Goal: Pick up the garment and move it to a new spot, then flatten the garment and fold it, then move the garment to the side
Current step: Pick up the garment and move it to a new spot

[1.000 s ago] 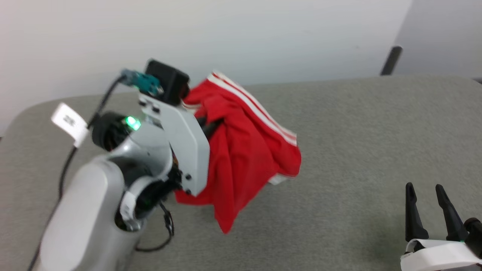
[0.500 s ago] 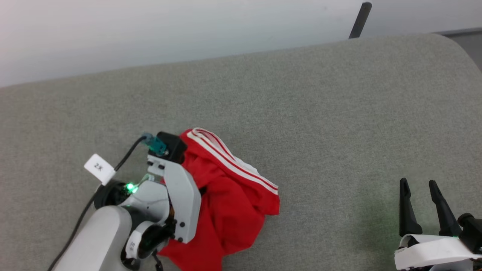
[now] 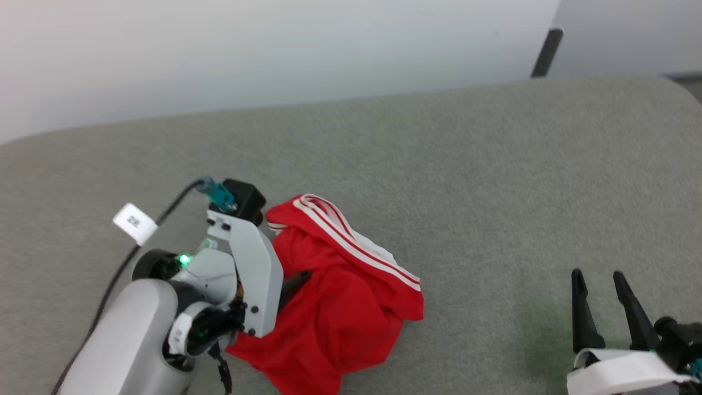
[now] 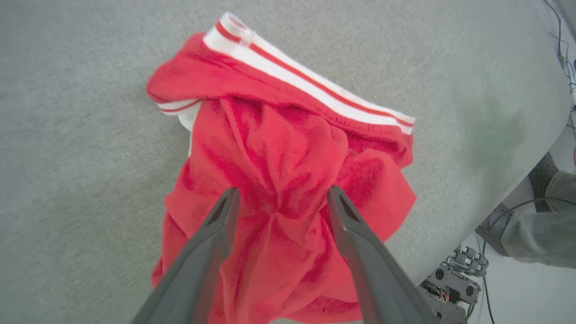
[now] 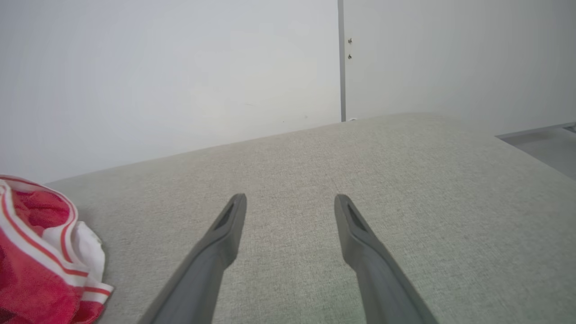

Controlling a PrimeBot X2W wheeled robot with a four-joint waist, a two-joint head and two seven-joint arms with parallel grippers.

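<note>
The left gripper (image 3: 295,281), in the head view, sits against the crumpled garment (image 3: 345,312) on the grey surface (image 3: 493,181); its wrist view shows the fingers (image 4: 216,234) spread over red folds, gripping nothing; the right wrist view shows the right gripper (image 5: 290,200) spread, empty.

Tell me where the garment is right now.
The garment lies crumpled on the grey surface, lower left of centre in the head view, beneath the open left gripper and well apart from the right gripper.

Left gripper (image 4: 281,194) and right gripper (image 5: 290,198) both have fingers spread wide.
</note>
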